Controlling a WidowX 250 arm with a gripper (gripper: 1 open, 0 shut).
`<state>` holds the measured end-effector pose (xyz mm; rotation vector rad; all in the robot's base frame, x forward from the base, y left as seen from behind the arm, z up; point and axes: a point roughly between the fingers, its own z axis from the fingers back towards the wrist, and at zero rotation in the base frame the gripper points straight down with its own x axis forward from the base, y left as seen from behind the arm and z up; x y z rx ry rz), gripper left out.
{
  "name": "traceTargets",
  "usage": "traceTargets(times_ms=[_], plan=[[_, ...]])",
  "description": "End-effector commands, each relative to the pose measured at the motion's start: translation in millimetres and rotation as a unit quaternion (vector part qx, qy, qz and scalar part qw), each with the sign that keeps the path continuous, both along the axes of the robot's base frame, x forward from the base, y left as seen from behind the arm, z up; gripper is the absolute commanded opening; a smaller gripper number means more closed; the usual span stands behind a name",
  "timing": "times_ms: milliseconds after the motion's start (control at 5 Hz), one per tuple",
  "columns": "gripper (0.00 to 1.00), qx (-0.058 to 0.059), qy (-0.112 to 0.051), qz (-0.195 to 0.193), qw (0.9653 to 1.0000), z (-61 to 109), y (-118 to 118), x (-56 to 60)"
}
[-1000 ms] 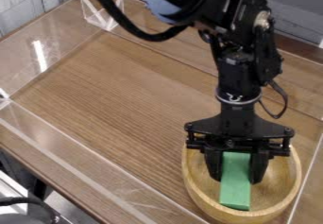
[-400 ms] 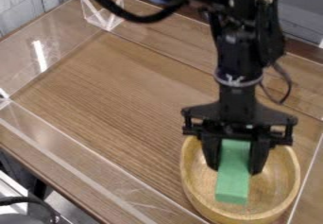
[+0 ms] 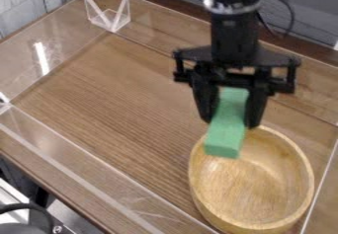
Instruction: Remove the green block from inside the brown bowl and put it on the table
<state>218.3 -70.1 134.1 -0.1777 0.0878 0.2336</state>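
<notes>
Above the bowl's (image 3: 251,184) rim, the block (image 3: 228,127) is held by its top in the gripper (image 3: 235,92); a slip could drop it back inside.

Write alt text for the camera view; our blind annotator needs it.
A black robot hand holds the green block lifted above the brown bowl, which sits empty on the table at lower right. Clear plastic walls edge the tabletop.
</notes>
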Motion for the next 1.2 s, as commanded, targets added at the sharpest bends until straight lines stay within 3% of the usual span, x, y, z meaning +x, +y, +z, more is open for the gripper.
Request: traceTargets(times_ms=[0,200,400,1000], plan=[[0.00,-0.001,-0.039,-0.036,0.9986,28.2,33,11.2],[0.00,0.002,-0.047,-0.054,0.9974,37.7,66,17.2],[0.00,0.008,-0.056,-0.066,0.9962,38.5,79,20.4],[0.00,0.021,-0.057,-0.070,0.9957,13.8,102,24.9]])
